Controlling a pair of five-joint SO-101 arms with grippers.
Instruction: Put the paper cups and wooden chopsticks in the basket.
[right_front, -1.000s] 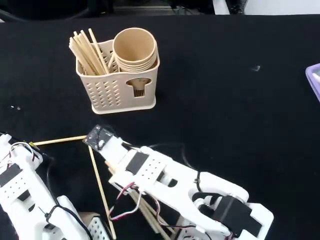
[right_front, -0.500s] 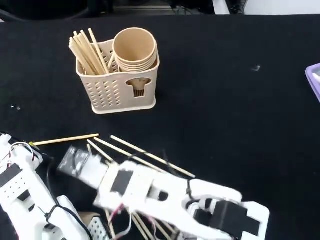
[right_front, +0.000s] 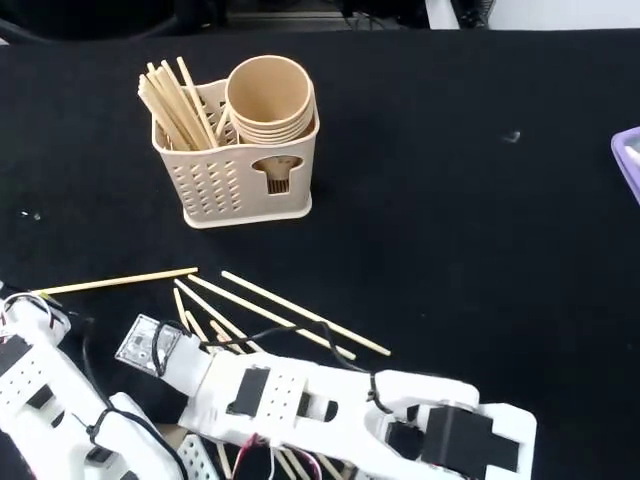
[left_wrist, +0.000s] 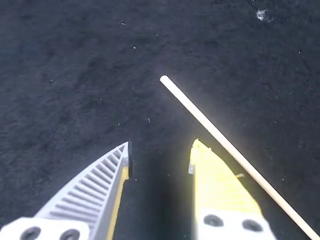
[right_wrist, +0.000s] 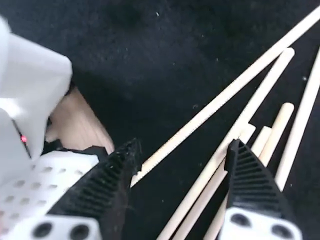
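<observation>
Several loose chopsticks (right_front: 285, 312) are fanned out on the black counter (right_front: 480, 250) in front of the basket (right_front: 237, 180), and their near ends are hidden under the right arm (right_front: 330, 410). A stack of paper cups (right_front: 270, 95) is held in one compartment of the basket, and a leaning bundle of chopsticks (right_front: 175, 105) in the other.

A single chopstick (right_front: 120, 281) lies apart from the fan, towards the left arm (right_front: 40, 400). In the left wrist view the left gripper (left_wrist: 159, 152) is seen parted, with nothing between its jaws. The single chopstick (left_wrist: 220, 140) runs along the outside of the yellow finger (left_wrist: 215, 185). Whether they touch cannot be told, and one end of the stick is cut off by the frame.

The right gripper (right_wrist: 182, 150) is spread wide over the loose chopsticks (right_wrist: 250, 115), with nothing clasped. A tan shape (right_wrist: 75, 125) is partly covered by a white arm part and cannot be identified. A purple object (right_front: 627, 160) is cut off at the edge of the high view.
</observation>
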